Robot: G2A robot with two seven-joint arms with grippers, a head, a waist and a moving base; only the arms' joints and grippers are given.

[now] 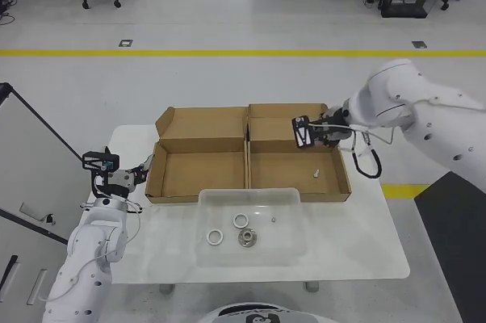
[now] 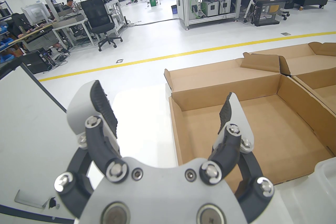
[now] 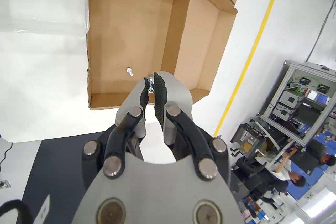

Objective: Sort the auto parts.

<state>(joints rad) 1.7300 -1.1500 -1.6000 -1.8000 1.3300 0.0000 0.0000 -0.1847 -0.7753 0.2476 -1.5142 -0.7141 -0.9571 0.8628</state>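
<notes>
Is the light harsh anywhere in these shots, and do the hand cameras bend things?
Top view: even light, only soft shade inside the cardboard boxes. Left wrist view: the glossy floor mirrors bright light. Right wrist view: the rim of the clear bin glints, and the yellow line bows slightly, likely a wide lens.

On my worktop [image 1: 372,242] I count two boxes: a left box [image 1: 196,171] and a right box [image 1: 283,168]. There is one clear tray [image 1: 248,192]. White rings come to two: a far ring [image 1: 241,220] and a near ring [image 1: 214,238]. One metal hub [image 1: 247,237]. Bolts make three: a tray bolt [image 1: 273,216], a box bolt [image 1: 316,171] and a held bolt [image 3: 150,84] that my right tool [image 3: 151,77] grips. My tools are two, counting the left tool [image 2: 164,93].
</notes>
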